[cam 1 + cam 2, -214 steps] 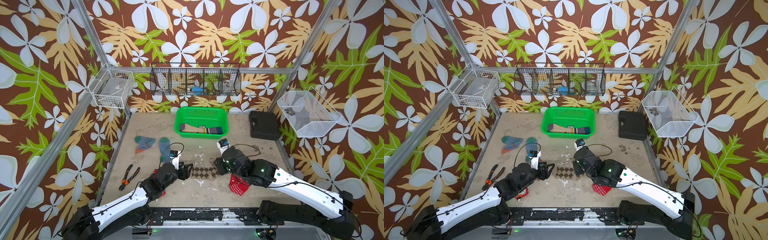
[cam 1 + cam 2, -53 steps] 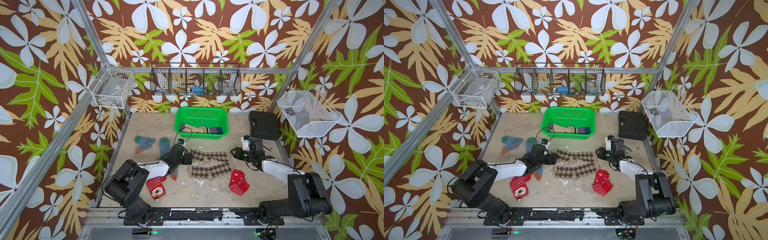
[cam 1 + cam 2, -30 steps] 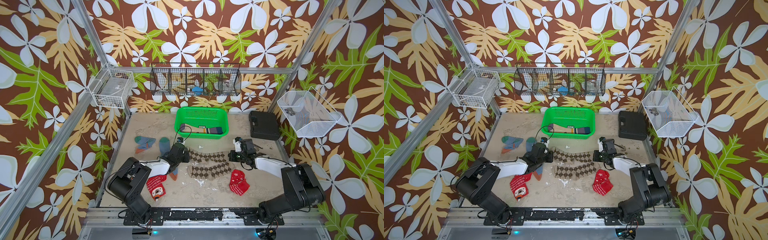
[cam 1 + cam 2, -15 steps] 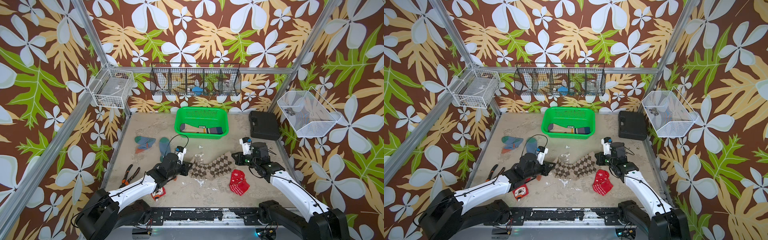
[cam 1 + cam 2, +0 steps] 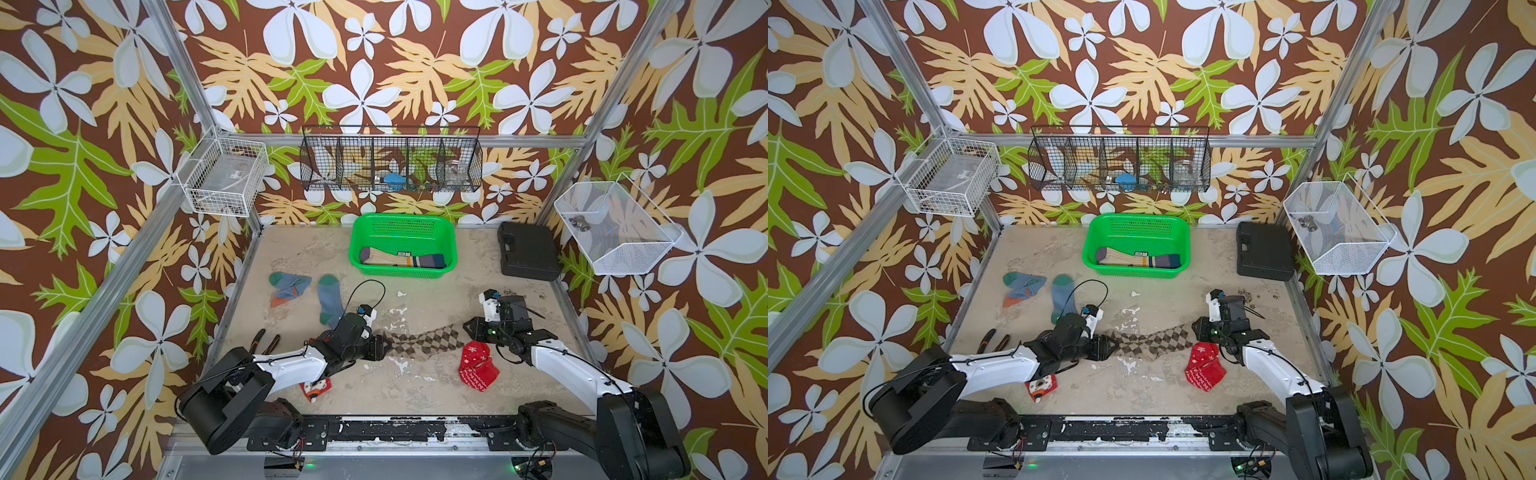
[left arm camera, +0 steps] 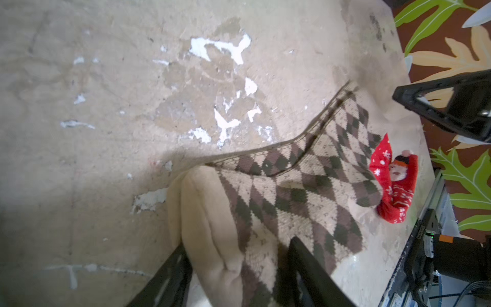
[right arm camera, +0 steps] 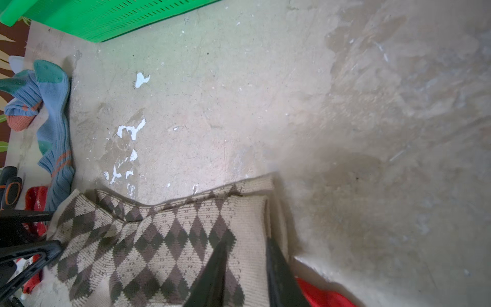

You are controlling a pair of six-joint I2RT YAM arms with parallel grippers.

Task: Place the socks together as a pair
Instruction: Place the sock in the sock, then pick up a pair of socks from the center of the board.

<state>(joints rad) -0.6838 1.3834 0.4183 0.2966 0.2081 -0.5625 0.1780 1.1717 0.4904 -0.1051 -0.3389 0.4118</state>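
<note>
**Argyle socks lie flat between both grippers**

The 2 argyle socks (image 5: 424,341) lie 1 on top of the other on the table (image 5: 415,395), near its middle, stretched lengthwise from arm to arm in both top views. The left gripper (image 6: 237,244) sits at their cream toe end. Its jaws are spread wide, with the bunched toes between them. The right gripper (image 7: 247,240) sits at the cuff end. Its jaws stand a little apart, with the cream cuff showing in the gap.

A red snowflake sock (image 5: 478,365) lies crumpled just beside the cuff end, touching the argyle pattern in the left wrist view. A second red sock (image 5: 316,385) shows partly from under the left arm. Towards the table's back left, 2 blue-grey socks with green toes lie near each other. The folded blue-grey sock (image 5: 289,286) is the farther left, and the straight blue-grey sock (image 5: 330,299) runs towards the left gripper. A striped cream pair (image 5: 401,257) rests inside the green basket (image 5: 361,232) at the back. Pliers (image 5: 266,338) lie by the left edge, and a black case (image 5: 525,251) sits in the back right corner.
</note>
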